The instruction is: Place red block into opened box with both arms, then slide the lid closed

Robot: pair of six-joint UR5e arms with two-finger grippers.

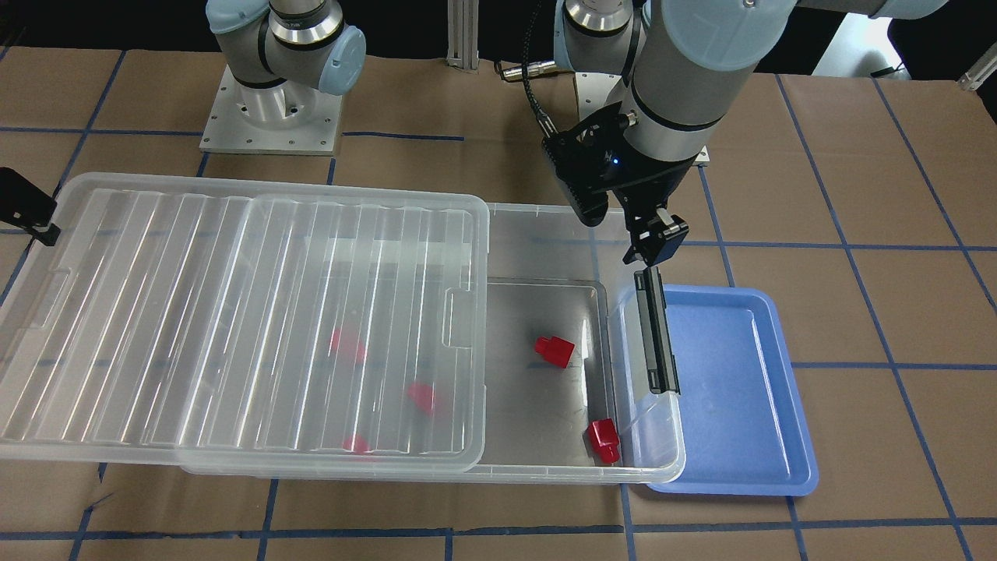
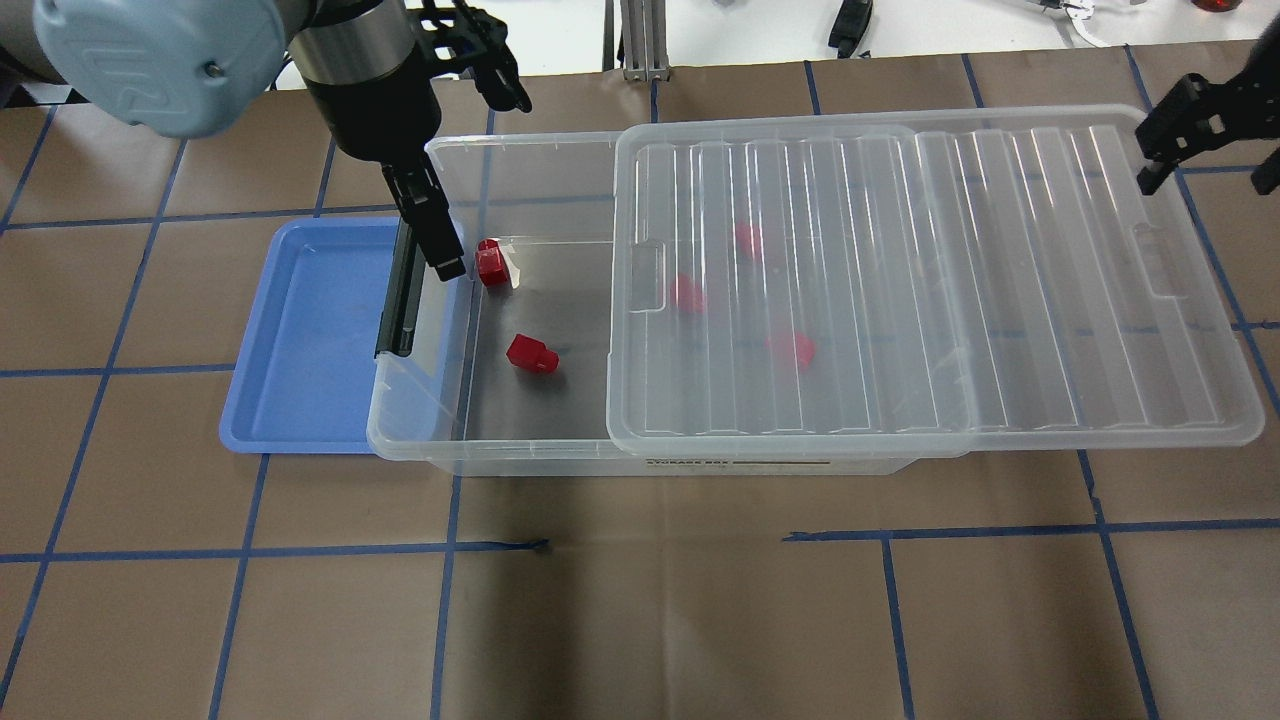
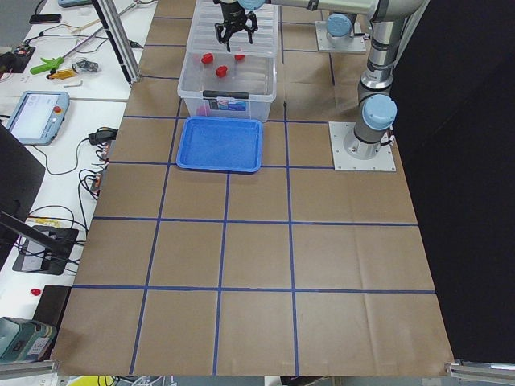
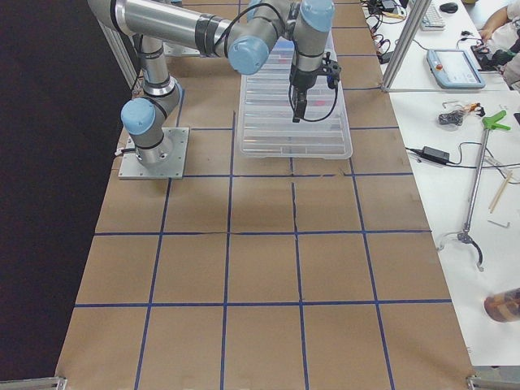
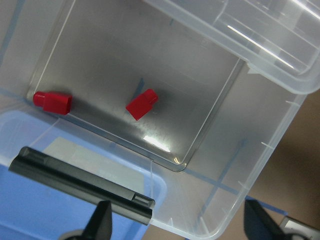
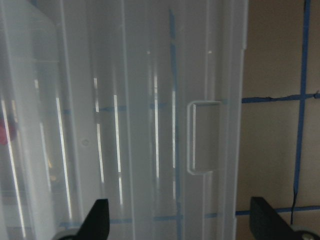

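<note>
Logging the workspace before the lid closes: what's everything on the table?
table: one, brown, blue grid lines
blue tray: one, blue, on table
box: one, clear, one end overlapping tray
lid: one, translucent, covering most of box
latch: one, black, box's uncovered end
red blocks: five, red, inside box, three under lid
left gripper: one, black, open above latch end
right gripper: one, black, open over lid

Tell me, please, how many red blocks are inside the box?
5 red blocks. Two lie in the uncovered part: one mid-floor, one in the corner near the black latch. Three show blurred through the lid. More may hide under it.
</note>
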